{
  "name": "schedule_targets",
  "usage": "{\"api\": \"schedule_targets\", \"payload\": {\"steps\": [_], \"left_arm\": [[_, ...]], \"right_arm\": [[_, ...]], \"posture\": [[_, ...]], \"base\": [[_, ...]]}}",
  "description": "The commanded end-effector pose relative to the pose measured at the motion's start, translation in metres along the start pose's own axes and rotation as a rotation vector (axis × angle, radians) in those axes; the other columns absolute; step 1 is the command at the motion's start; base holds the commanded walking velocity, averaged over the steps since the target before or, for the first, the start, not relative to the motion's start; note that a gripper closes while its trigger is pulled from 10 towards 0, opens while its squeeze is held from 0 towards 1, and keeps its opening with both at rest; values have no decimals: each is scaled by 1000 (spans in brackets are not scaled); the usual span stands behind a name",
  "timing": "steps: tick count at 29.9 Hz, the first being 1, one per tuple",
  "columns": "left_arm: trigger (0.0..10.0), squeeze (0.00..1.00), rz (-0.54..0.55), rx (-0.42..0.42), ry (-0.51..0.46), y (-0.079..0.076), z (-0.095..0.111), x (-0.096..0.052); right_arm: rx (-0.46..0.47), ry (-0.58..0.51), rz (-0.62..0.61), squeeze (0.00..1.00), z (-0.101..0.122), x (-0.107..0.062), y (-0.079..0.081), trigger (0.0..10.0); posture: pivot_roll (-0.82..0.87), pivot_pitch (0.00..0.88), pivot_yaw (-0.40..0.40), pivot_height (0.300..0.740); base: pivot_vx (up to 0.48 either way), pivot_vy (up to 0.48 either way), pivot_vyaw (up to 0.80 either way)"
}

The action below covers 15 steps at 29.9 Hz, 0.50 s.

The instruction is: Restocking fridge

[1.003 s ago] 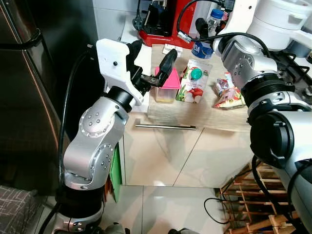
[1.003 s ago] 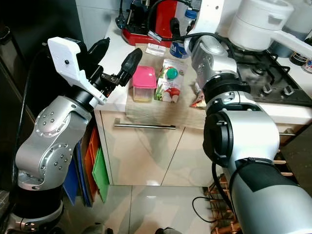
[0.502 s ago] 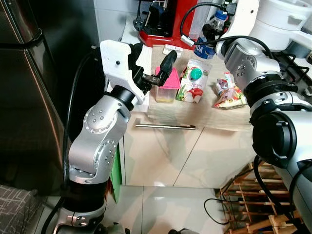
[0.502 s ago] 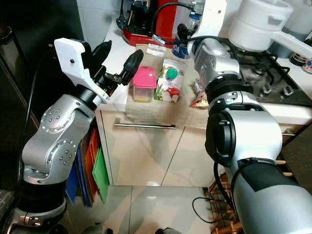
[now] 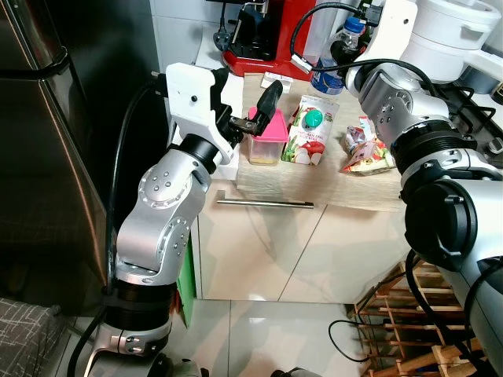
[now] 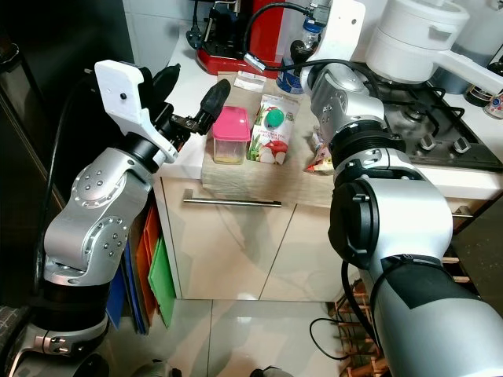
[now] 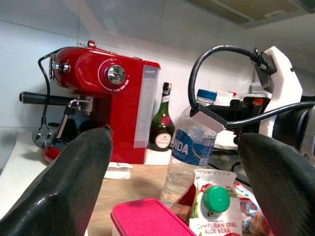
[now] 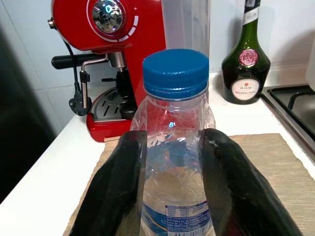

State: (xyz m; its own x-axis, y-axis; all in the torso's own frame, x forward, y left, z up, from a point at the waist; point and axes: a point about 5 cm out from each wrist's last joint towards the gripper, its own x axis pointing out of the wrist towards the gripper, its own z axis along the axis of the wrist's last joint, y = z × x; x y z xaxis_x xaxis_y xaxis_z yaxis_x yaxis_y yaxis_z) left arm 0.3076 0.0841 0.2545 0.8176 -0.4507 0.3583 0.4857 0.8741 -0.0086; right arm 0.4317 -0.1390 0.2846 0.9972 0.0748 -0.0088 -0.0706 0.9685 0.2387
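Observation:
A clear water bottle (image 8: 175, 162) with a blue cap stands at the back of the counter mat, beside the red coffee machine (image 5: 263, 39). My right gripper (image 8: 175, 135) is shut on the water bottle, one black finger (image 8: 118, 187) pressed to each side. My left gripper (image 5: 241, 98) hovers open over the counter's left end, just before a pink-lidded container (image 5: 267, 137). A green-capped aloe vera carton (image 5: 308, 129) lies next to the container. A snack packet (image 5: 365, 149) lies to the carton's right.
The dark fridge (image 5: 39, 157) stands at the left. A green glass bottle (image 8: 245, 64) stands behind the mat. A white pot (image 6: 416, 35) sits on the gas hob (image 6: 428, 118). Below the counter are a drawer handle (image 5: 265, 204) and a wooden rack (image 5: 409, 322).
My left arm has barely moved, its fingers still apart. The right gripper stays around the bottle.

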Motion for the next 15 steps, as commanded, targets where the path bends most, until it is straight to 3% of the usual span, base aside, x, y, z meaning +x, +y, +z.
{"api": "schedule_targets", "payload": {"steps": [1,3,4,6,7,8,10,13,15], "left_arm": [[10000,0,-13,19,2,-4,-1,4],[10000,0,3,32,2,-3,-2,5],[10000,0,20,41,2,-1,-3,5],[10000,0,31,47,3,1,-4,5],[10000,0,39,54,4,2,-5,6],[10000,0,44,63,6,4,-8,6],[10000,0,45,69,4,4,-8,6],[10000,0,54,85,-5,7,-9,8],[10000,0,60,90,-6,8,-10,8]], "right_arm": [[-11,-8,-25,0,-2,0,-5,0],[-66,-74,-26,0,9,0,-3,0],[-100,-132,-27,0,20,-1,-2,2706],[-122,-170,-28,0,28,-2,-2,2706],[-147,-228,-28,0,39,-3,0,10000],[-206,-365,-29,0,65,-8,3,10000],[-235,-461,-23,0,81,-13,6,10000],[-296,-689,-25,0,111,-28,6,10000],[-332,-770,-40,0,120,-35,3,10000]], "posture": [[109,0,-75,740],[110,0,-77,740],[109,0,-77,740],[108,0,-77,740],[106,0,-74,740],[103,0,-70,740],[100,0,-66,740],[93,0,-64,740],[86,0,-62,740]], "base": [[0,0,0],[0,0,0],[0,0,0],[0,0,0],[0,0,0],[0,0,0],[0,0,0],[0,0,0],[0,0,0]]}}
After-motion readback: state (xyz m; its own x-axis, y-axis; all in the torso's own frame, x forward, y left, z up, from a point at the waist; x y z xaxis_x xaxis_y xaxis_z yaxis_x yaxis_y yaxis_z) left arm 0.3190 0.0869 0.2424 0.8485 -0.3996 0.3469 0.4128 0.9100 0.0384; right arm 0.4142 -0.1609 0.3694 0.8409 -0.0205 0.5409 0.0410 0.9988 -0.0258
